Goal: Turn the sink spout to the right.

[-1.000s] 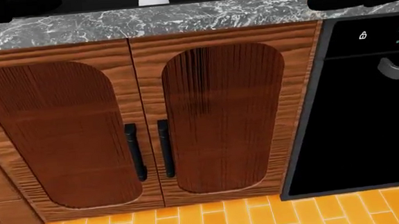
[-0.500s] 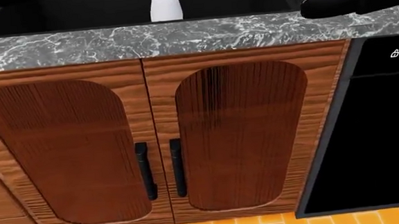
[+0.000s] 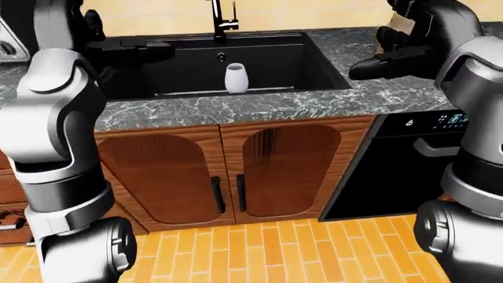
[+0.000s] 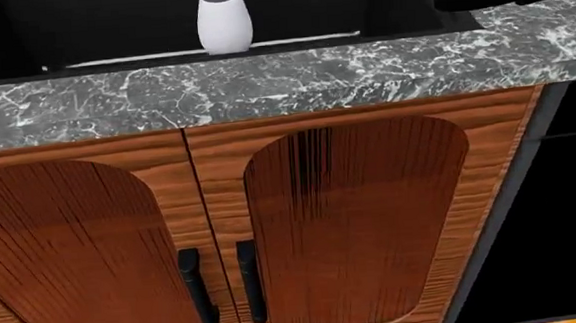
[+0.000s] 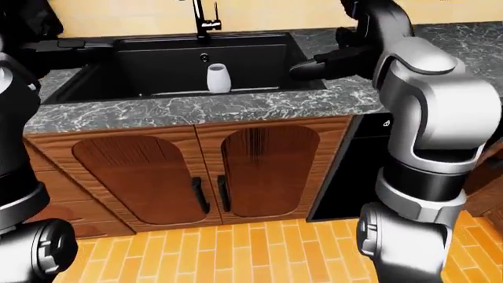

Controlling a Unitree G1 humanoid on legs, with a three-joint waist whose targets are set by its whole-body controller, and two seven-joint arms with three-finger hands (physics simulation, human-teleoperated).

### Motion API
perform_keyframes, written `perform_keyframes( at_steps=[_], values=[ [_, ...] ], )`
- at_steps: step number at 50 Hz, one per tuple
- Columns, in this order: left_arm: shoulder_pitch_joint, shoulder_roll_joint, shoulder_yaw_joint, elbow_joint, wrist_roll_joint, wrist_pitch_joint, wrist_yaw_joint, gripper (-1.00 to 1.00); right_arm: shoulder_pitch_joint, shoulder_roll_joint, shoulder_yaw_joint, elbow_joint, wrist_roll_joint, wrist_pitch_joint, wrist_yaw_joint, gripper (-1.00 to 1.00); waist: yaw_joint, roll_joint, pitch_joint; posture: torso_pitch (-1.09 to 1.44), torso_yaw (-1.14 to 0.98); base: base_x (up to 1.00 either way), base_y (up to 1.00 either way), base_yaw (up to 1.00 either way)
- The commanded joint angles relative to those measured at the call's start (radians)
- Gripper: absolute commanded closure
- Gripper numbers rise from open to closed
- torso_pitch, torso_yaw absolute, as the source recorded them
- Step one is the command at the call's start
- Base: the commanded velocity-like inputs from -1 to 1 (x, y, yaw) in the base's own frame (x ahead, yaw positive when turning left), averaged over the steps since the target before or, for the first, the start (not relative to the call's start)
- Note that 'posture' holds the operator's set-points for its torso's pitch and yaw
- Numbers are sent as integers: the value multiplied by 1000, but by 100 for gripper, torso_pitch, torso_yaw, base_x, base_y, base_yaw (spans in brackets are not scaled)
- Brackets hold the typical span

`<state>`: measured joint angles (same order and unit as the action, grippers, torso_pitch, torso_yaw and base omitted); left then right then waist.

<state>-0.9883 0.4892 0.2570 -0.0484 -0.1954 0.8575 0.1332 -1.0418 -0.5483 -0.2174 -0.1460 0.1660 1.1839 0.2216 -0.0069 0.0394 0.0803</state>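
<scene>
Cabinet doors (image 4: pixel 273 237) nearest, marble surface (image 3: pixel 259 106) above. White vase (image 3: pixel 236 78) stands in black sink (image 3: pixel 275 62). Right hand (image 3: pixel 385 62) hovers over surface at sink's right rim, fingers loosely extended, holding nothing. Left hand (image 3: pixel 141 48) at sink's left edge; grip state unclear. Sink spout (image 3: pixel 219 17) far, centre, well apart from both. Step: approach. Next: reach right hand far-left to spout, push rightward.

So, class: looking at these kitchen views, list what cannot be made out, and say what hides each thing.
- Spout of the faucet: cut off by the top edge in both eye views, so its direction is unknown.
- Faucet: absent from the head view, which shows the cup and cabinet doors.
- Left robot hand: dark against the black sink, finger pose unclear.
</scene>
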Motion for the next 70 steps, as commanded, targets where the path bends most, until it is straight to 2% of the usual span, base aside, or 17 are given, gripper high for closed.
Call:
perform_keyframes(
  at_steps=[1,8,11,12,14,21,24,25,35,36,44,48,55,59,60,62,70],
  values=[
    [-37,12,0,-19,-6,-25,2,-100,-42,-22,-24,-18,-8,-24,-6,-100,-9,23,-35,0,0,0,0,0],
    [-55,30,1,-22,-23,-11,11,-100,-32,-24,-30,-26,-5,-23,-3,-100,7,-38,-46,0,0,10,0,0],
    [-50,36,2,-23,-26,-13,11,-100,-37,-21,-23,-27,-4,-14,-3,-100,18,-104,-73,0,0,18,0,0],
    [-54,42,5,-15,-28,-15,9,-100,-42,-25,-23,-29,-4,-8,-1,-100,13,-67,-63,0,0,17,0,0],
    [-60,49,10,-6,-32,-16,10,-100,-43,-27,-25,-31,-4,-6,1,-100,11,-93,-58,0,0,18,0,0],
    [-61,85,27,37,-46,-41,10,-100,-36,-27,-19,-35,-14,-13,7,-100,-1,-56,-21,0,0,5,0,0],
    [-77,135,53,75,-58,-46,3,-100,-35,-32,-25,-42,-16,-4,11,-100,-13,17,-47,0,0,0,0,0],
    [-84,158,63,90,-63,-48,1,-100,-36,-36,-28,-41,-16,-3,13,-100,-12,-26,-35,0,0,0,0,0],
    [-148,286,69,218,-101,-88,-2,-100,-58,-47,-33,-54,-15,22,17,-100,4,-34,-51,0,0,0,0,0],
    [-145,291,69,221,-102,-92,-3,-100,-51,-43,-36,-53,-14,17,15,-100,6,-29,-80,0,0,16,0,0],
    [-147,318,71,245,-116,-103,0,-100,-44,-39,-36,-55,-7,12,9,-100,18,-65,-26,0,0,31,0,0],
    [-136,330,78,247,-123,-102,-3,-100,-48,-41,-36,-58,-3,19,7,-100,21,-73,-35,0,0,40,0,0],
    [-129,350,85,246,-135,-101,0,-100,-51,-39,-31,-46,-1,9,5,-100,5,-36,-38,0,0,42,0,0],
    [-120,366,94,258,-144,-108,0,-100,-50,-38,-30,-50,-1,14,4,-100,-12,44,-61,0,0,42,0,0],
    [-119,369,94,259,-146,-108,0,-100,-53,-38,-31,-48,-1,14,4,-100,-5,25,-54,0,0,41,0,0],
    [-121,371,89,265,-145,-112,2,-100,-58,-36,-25,-38,-3,7,4,-100,-12,51,-29,0,0,42,0,0],
    [-128,389,94,271,-156,-106,4,-100,-56,-39,-30,-49,-2,18,5,-100,14,-9,-39,0,0,41,0,0]
  ],
)
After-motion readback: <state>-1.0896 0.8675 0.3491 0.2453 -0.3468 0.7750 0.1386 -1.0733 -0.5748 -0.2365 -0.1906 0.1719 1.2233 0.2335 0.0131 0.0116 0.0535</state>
